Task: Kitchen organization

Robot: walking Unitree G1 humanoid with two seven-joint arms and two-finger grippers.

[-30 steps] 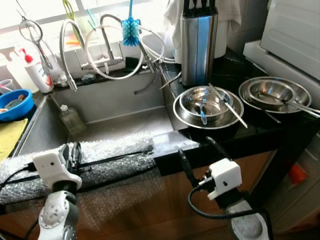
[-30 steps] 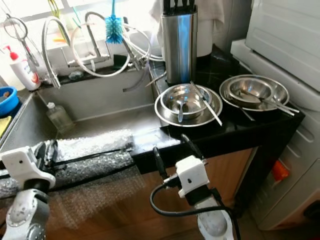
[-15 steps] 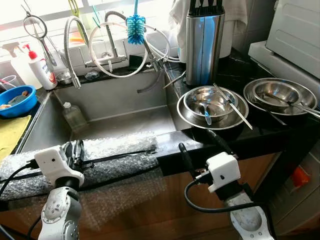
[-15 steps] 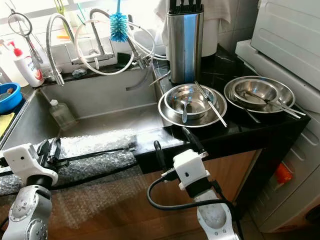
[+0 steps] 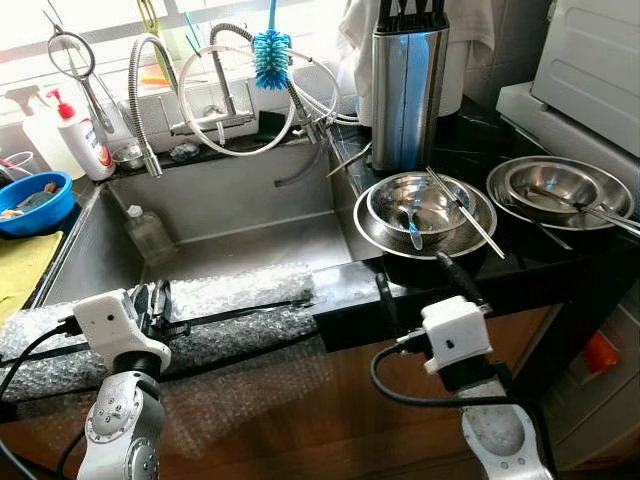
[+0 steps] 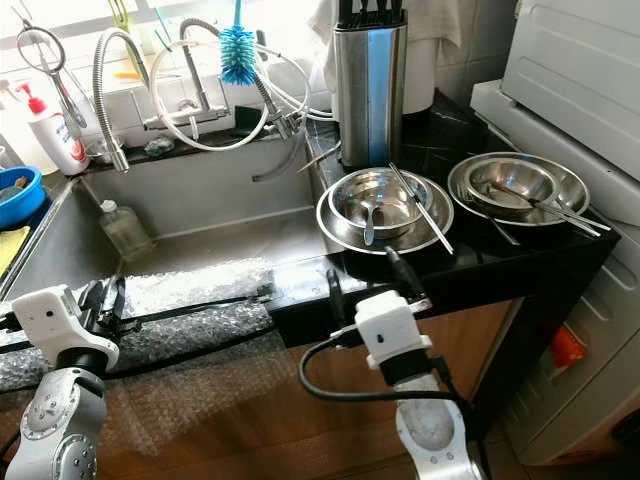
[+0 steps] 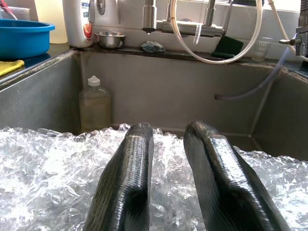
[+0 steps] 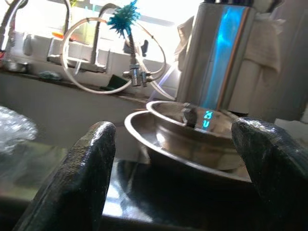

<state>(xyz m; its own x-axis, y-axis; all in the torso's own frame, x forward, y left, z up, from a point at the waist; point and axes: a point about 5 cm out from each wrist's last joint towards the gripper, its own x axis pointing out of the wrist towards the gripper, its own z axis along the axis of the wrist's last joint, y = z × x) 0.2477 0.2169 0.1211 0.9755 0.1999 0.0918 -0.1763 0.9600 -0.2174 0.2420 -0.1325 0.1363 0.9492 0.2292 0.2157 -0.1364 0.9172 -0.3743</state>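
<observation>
So the right gripper (image 6: 370,280) was sitting at the front edge of the black counter (image 6: 520,250), fingers spread wide with nothing between them, aimed straight at the nested steel bowls (image 6: 385,210). From its wrist cam the bowls (image 8: 192,139) were dead centre between the two fingertips (image 8: 84,168). Looked to me like it was lining up for a reach, not yet touching anything.

Those bowls had a spoon (image 6: 368,218) lying inside and a pair of metal chopsticks (image 6: 420,208) resting across the rim, so I'd guess the next move needed it to come up over the counter edge and pick one piece without knocking the chopsticks loose.

The left gripper (image 5: 150,300) hung low over the bubble wrap (image 5: 230,300) draped along the sink's front edge, fingers (image 7: 130,178) nearly together, only a narrow gap, gripping nothing.

Around it: a tall steel knife block (image 6: 370,80) right behind the bowls, a second stack of bowls (image 6: 515,185) further right with utensils in it, and a plastic bottle (image 6: 122,230) down in the sink (image 6: 230,200). The blue bottle brush (image 6: 238,50) hung in front of the window. Knife block looked like the tight spot if it went in from above.
</observation>
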